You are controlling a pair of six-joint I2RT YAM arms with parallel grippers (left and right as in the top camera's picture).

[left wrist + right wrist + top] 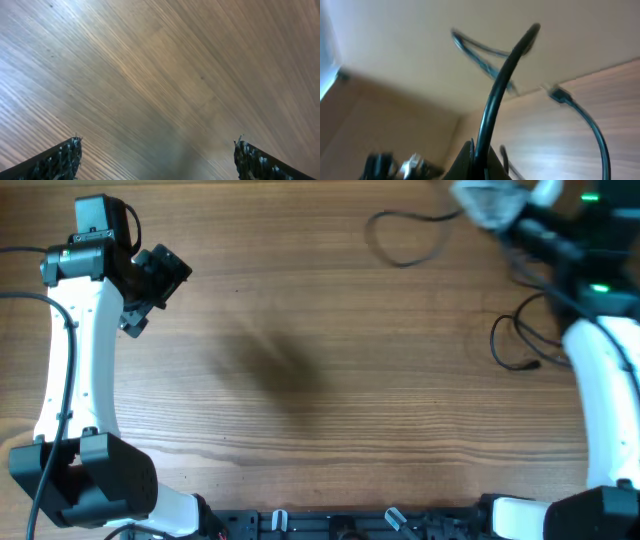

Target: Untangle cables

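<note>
Pinched in the shut right gripper [472, 162], a thin black cable [495, 95] arched upward; the other cables [495, 340] lay looped at the table's [300, 300] right side. A fast pull could tighten tangles or slip the cord. Left gripper [157, 155] hung wide open, empty

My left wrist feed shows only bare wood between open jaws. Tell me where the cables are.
Observer: Far right of the table. The top cable loops near the far edge; the side cable lies beside the right arm.
Operator: Report the right jaws.
Observer: Shut on the top cable, which arches up out of them.
Operator: Place the left jaws for me.
Observer: Far left, well apart from both cables.
</note>
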